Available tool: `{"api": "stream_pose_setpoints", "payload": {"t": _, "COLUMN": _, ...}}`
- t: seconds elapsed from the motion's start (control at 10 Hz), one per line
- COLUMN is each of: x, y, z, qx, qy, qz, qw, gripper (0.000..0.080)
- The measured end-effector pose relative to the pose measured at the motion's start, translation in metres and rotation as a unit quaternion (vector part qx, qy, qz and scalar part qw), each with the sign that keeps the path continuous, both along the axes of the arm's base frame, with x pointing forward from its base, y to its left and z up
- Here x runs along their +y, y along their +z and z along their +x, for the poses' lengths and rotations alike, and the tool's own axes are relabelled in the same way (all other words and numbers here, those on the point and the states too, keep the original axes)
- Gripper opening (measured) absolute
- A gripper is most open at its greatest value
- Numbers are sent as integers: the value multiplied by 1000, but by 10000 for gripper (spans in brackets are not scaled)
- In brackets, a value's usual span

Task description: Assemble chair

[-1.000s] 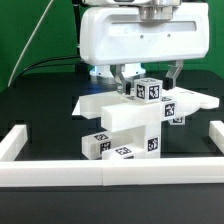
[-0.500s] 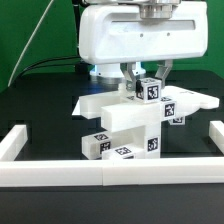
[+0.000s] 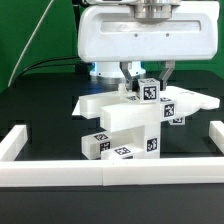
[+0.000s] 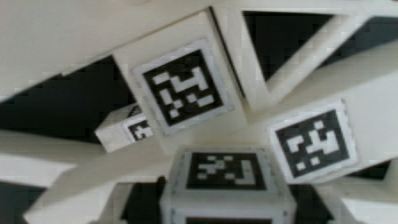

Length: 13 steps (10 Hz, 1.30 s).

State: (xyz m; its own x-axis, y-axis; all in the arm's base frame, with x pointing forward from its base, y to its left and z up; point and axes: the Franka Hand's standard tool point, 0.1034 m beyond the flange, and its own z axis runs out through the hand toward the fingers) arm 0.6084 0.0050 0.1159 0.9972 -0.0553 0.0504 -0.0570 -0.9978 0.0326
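Squarely under the broad white wrist housing, the hand (image 3: 148,80) has come down over the heap of white chair pieces (image 3: 135,120). The heap sits in the middle of the black desk (image 3: 40,112). Its two dark fingers (image 3: 131,76) flank a small tagged block (image 3: 148,90) that stands at the top of the heap. They are drawn in partway and press against the block's two sides, so the hand has hold of it. Whether the block's underside touches the part beneath cannot be told.

Below the block, a flat panel (image 3: 100,104) spreads out towards both sides of the exterior view. Another tagged cube (image 3: 172,111) sits just beside its middle. Lower down, a cluster of tagged blocks (image 3: 125,148) rests on the desk at the foot of the heap.

A low white border rail (image 3: 100,176) runs across the front, and its side arms frame the chair pieces on both sides.

From the wrist view, the held block (image 4: 228,170) shows its tag face close up. Beyond it are a large tagged panel face (image 4: 183,88) and a second tagged face (image 4: 311,140), both tilted.
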Motion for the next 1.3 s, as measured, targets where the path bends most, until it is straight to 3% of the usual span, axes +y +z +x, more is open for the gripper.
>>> {"api": "stream_pose_setpoints", "payload": {"t": 0.3, "x": -3, "y": 0, "z": 1, "qx": -6, "qy": -142, "qz": 11, "qw": 990, "gripper": 284}}
{"api": "stream_pose_setpoints", "payload": {"t": 0.9, "x": -7, "y": -1, "z": 3, "qx": -10, "qy": -394, "qz": 46, "qw": 918, "gripper": 284}}
{"api": "stream_pose_setpoints", "payload": {"t": 1.0, "x": -7, "y": -1, "z": 2, "qx": -10, "qy": -393, "qz": 46, "qw": 918, "gripper": 284}}
{"api": "stream_pose_setpoints", "payload": {"t": 1.1, "x": -7, "y": -1, "z": 2, "qx": -10, "qy": -385, "qz": 46, "qw": 922, "gripper": 439}}
{"api": "stream_pose_setpoints", "payload": {"t": 1.2, "x": -7, "y": -1, "z": 2, "qx": -8, "qy": -373, "qz": 45, "qw": 927, "gripper": 439}}
{"api": "stream_pose_setpoints", "payload": {"t": 1.3, "x": -8, "y": 1, "z": 2, "qx": 0, "qy": -293, "qz": 40, "qw": 955, "gripper": 567}}
